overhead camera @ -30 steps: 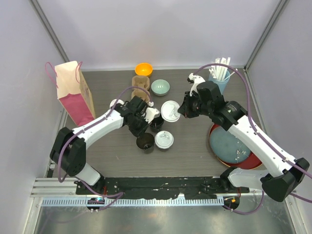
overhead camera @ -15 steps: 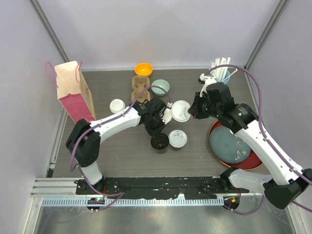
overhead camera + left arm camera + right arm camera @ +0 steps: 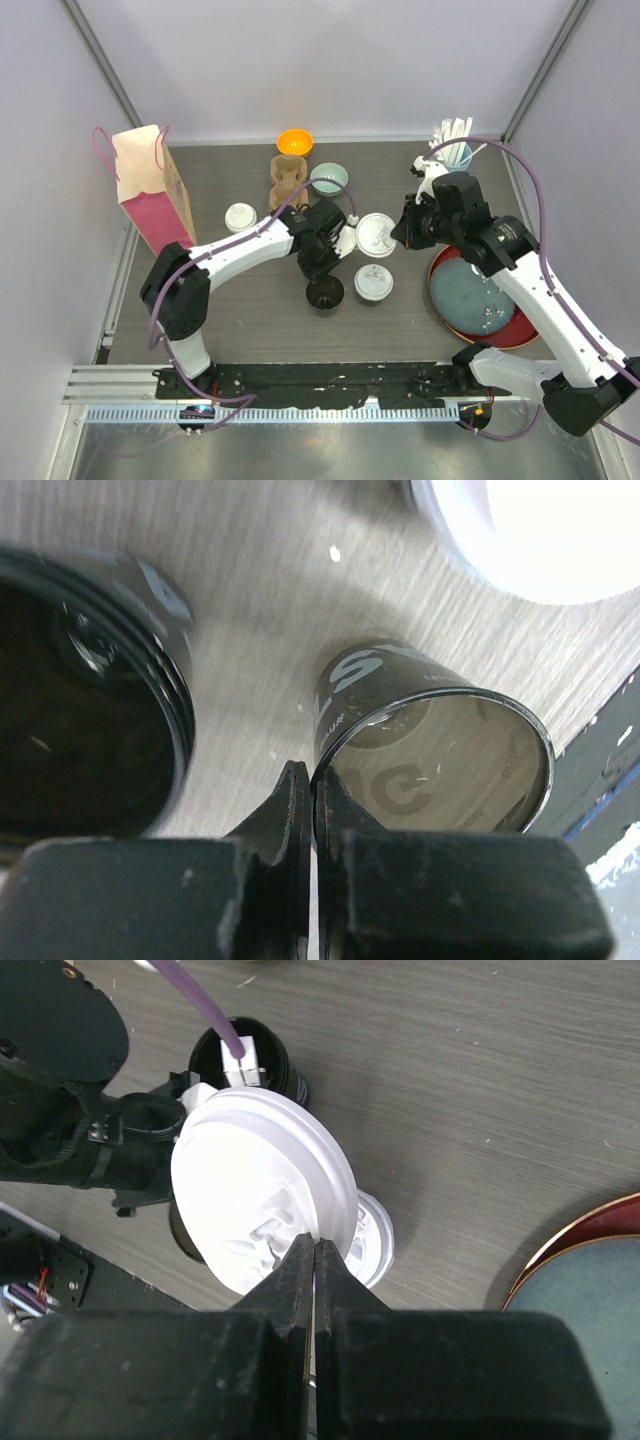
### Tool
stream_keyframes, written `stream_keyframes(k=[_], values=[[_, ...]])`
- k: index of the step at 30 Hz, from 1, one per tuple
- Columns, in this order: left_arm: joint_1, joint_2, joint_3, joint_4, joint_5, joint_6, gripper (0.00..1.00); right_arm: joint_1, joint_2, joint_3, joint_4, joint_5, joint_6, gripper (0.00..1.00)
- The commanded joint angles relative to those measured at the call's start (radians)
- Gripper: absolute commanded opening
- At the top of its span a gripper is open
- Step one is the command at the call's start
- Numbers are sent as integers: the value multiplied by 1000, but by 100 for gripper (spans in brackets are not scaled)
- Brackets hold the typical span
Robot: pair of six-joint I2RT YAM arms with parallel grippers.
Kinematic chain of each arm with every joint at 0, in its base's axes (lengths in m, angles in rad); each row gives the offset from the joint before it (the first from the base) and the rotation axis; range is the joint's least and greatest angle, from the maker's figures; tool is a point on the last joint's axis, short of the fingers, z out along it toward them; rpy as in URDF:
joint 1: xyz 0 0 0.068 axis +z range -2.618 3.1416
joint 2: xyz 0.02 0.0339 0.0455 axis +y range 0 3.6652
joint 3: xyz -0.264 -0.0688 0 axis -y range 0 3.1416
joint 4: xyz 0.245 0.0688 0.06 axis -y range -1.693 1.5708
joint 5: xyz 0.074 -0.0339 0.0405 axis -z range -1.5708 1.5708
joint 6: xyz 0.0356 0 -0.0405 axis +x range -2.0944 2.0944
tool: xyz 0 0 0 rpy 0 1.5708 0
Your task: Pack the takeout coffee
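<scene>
Open cup on bench, dark inside, contents unclear; lidded cup just beside. Left hand pinched tight on rim of second open cup, looks empty. Right hand clamped on edge of white lid. Another white lid farther left. Carrier slots bare, bag contents hidden. Nothing packed yet; two cups need lids.

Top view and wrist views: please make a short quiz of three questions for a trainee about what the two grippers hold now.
1. True or false: the right gripper pinches a white lid by its edge.
2. The left gripper is shut on: A) the rim of an open black cup; B) a spoon; C) a bottle.
3. Fill in: the paper bag stands on the ___ arm's side of the table.
Key: 1 true; 2 A; 3 left.
</scene>
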Motion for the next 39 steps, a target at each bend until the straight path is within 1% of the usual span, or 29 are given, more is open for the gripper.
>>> stream_keyframes(k=[1,4,9,10,11,13,14,16,17,18,20,21,22,25,26,29,31,35,39], values=[[1,-106,-71,-99,-47,58,0,-2,17,-8,22,-93,-43,1],[18,-131,-106,-87,-67,58,0,-2,36,-23,62,-149,-40,1],[65,-146,-103,-73,-87,47,0,1,66,-20,72,-186,-35,1],[68,-148,-100,-73,-80,47,3,4,68,-20,73,-194,-30,1],[70,-157,-102,-75,-63,48,15,9,68,-21,75,-200,-29,1],[71,-166,-99,-81,-46,47,30,23,68,-26,78,-206,-15,1],[71,-178,-96,-90,-40,47,41,33,70,-26,78,-209,-9,1],[77,-195,-79,-102,-28,44,48,73,73,-25,73,-205,3,1],[82,-203,-73,-119,-17,44,53,93,76,-23,75,-197,17,1],[90,-224,-65,-130,1,44,55,150,88,-21,82,-171,25,1],[125,-247,-39,-165,35,45,60,210,115,-12,85,-145,46,1],[143,-272,-31,-176,49,47,61,243,160,-3,84,-124,52,1],[181,-284,-22,-187,86,48,64,288,181,9,79,-116,59,1],[255,-341,-31,-216,144,50,66,339,258,38,93,-108,75,1],[306,-355,-40,-217,158,50,66,340,279,47,102,-116,78,1],[393,-414,-98,-179,196,42,69,345,355,72,112,-121,68,1],[419,-442,-138,-155,200,36,69,347,407,83,121,-134,60,1],[464,-453,-168,-133,222,22,69,347,485,130,128,-153,54,1],[481,-447,-178,-122,213,16,69,347,560,192,74,-163,45,1]])
